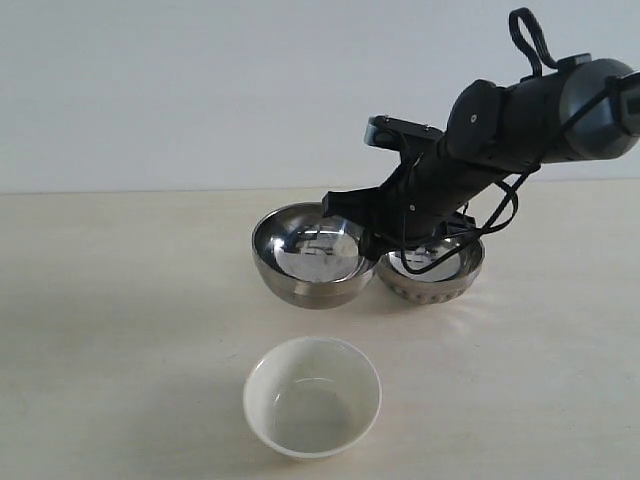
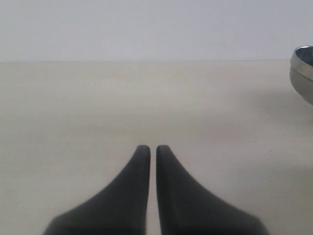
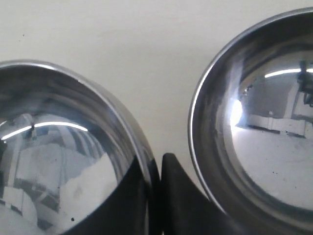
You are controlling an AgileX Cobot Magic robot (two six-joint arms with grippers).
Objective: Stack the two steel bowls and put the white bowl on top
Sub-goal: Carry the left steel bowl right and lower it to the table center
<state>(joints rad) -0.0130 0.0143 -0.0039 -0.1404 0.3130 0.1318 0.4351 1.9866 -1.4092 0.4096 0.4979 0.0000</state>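
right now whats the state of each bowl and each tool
smooth steel bowl: upright, empty, tilted, rim pinched by the right tool
ribbed steel bowl: upright on the table, beside the smooth one, not stacked
white bowl: upright, empty, alone at the front, untouched
right tool: shut on the smooth steel bowl's rim
left tool: shut, holding nothing, high over bare table

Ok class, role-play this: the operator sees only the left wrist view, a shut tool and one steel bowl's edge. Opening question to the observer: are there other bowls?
Observer: Yes, a ribbed steel bowl sits beside the smooth steel bowl.
Operator: And the white bowl?
Observer: The white bowl stands apart, empty, nearer the exterior camera.
Operator: The right tool?
Observer: The right tool is shut on the smooth steel bowl's rim.
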